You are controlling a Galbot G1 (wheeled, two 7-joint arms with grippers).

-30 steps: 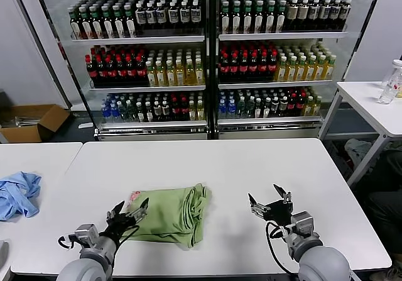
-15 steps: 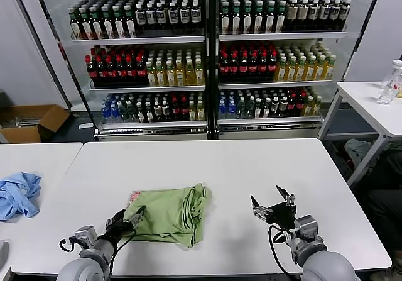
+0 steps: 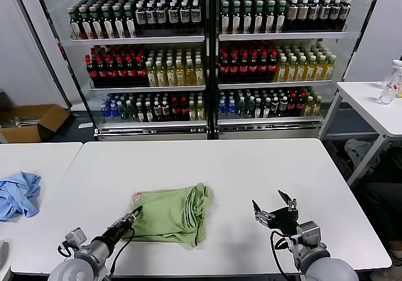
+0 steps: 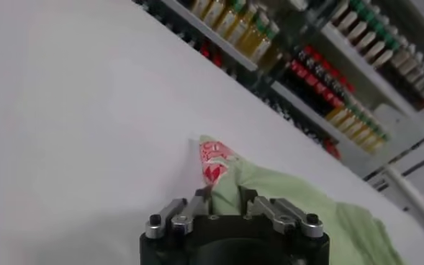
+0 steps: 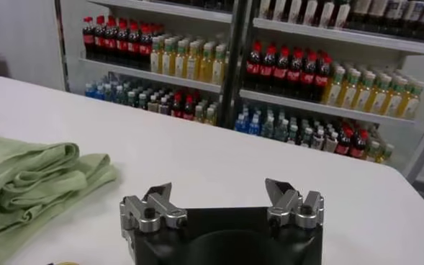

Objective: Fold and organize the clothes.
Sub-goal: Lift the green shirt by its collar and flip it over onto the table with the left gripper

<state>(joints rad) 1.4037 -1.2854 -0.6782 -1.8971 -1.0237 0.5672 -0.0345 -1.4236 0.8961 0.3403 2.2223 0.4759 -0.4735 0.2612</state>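
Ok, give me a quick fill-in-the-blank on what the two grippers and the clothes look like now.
1. The left gripper is closing on the left edge of the ____ shirt.
2. The right gripper hangs over bare table with its fingers ____.
3. The blue garment lies on the ____ table.

Missing words: green; open; left

We see bare white table (image 3: 251, 168) behind and to the right of the green shirt (image 3: 169, 213), open to passage. The blue garment (image 3: 17, 193) occupies the neighbouring table on the left; the bottle shelves (image 3: 207, 55) close off the far side.
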